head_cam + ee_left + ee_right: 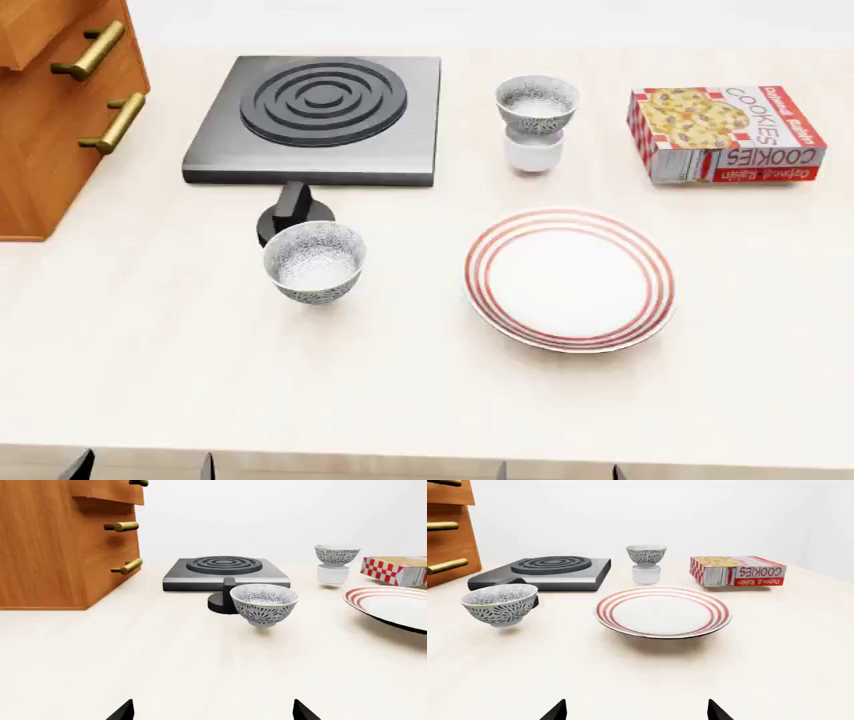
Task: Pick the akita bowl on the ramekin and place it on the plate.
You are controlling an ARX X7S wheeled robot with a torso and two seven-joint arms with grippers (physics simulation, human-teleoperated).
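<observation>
Sitting atop the ramekin [534,153], the akita bowl [537,104] waits well ahead of the right end effector [636,711], beyond the plate [570,279]. Both end effectors, the left end effector [212,712] included, are spread and empty, low over the desk [400,380], so nothing is grasped yet.

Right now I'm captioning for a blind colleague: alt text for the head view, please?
An akita bowl sits on a white ramekin behind a red-ringed plate. A second speckled bowl stands in front of a black hotplate; a cookie box is right.

"cookies" — on the red-checked box [738,571]
</observation>
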